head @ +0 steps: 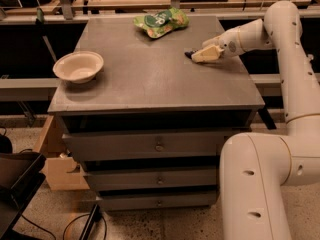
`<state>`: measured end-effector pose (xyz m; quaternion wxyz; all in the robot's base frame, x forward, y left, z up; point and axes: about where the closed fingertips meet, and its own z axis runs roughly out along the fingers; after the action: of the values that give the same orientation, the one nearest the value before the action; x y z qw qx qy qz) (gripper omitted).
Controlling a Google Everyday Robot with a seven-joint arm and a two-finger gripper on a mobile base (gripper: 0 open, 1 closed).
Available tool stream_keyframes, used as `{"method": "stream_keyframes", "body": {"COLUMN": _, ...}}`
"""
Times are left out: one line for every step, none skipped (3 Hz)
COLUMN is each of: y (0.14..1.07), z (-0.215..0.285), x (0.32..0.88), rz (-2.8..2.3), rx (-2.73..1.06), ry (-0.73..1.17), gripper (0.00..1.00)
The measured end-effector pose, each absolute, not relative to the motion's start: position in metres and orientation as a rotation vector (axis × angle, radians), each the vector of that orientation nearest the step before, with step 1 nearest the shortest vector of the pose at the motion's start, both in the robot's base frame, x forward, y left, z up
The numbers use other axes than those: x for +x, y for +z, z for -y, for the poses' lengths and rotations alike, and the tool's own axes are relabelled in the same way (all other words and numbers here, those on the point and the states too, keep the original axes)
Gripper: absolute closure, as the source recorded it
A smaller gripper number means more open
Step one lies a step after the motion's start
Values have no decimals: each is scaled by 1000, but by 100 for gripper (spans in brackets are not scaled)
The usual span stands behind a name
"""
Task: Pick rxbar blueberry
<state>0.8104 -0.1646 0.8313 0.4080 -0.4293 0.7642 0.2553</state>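
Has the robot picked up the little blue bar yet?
Not yet. Reaching looks done: the gripper sits right at the rxbar blueberry near the right edge of the table. In hand: getting hold of it. Left: lifting, since the bar lies flat there.
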Motion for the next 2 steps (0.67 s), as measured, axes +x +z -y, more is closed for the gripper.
{"method": "stream_keyframes", "body": {"y": 831, "z": 165, "x": 810, "rz": -1926, "rx": -1082, "ry": 643, "gripper": 100}}
{"method": "stream_keyframes", "body": {"y": 832, "z": 165, "x": 810, "rz": -1926, "rx": -1083, "ry": 643, "gripper": 100}}
